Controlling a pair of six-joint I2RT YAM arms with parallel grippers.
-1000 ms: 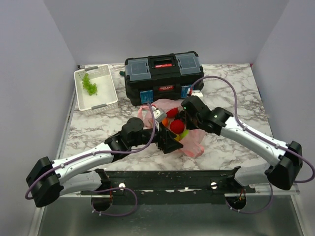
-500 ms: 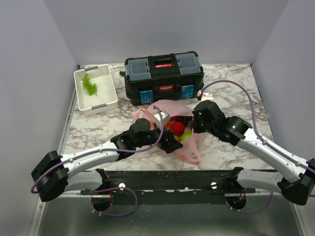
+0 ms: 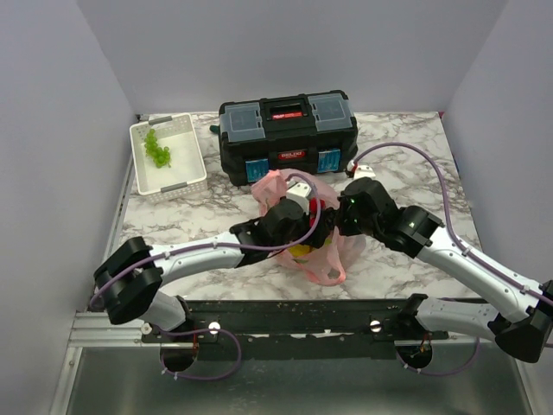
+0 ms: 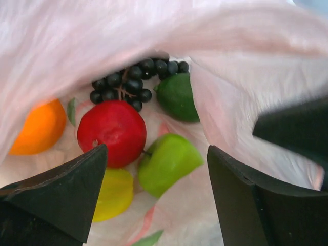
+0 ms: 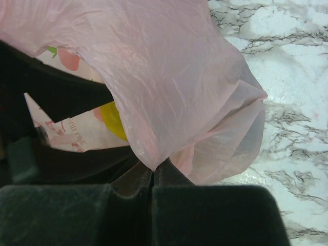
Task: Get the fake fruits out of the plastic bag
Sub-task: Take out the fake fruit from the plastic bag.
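Note:
The pink plastic bag [image 3: 321, 259] lies in front of the toolbox. My left gripper [image 3: 304, 226] is open and reaches into the bag's mouth. In the left wrist view its fingers [image 4: 66, 189] frame the fruits inside: a red apple [image 4: 111, 132], a green apple [image 4: 166, 163], a yellow lemon [image 4: 115, 193], an orange [image 4: 40, 128], dark purple grapes [image 4: 130, 82] and a darker green fruit [image 4: 177, 96]. My right gripper [image 3: 344, 210] is shut on the bag's edge [image 5: 169, 92] and holds it up; the lemon [image 5: 114, 120] shows past the bag's edge in the right wrist view.
A black toolbox [image 3: 287, 135] stands just behind the bag. A white slotted basket [image 3: 167, 156] at the back left holds a light green grape bunch [image 3: 156, 148]. Marble tabletop [image 3: 415, 164] lies to the right.
My left gripper has moved down and deeper into the bag's mouth, covering the fruits in the top view. My right gripper has kept hold of the bag's edge.

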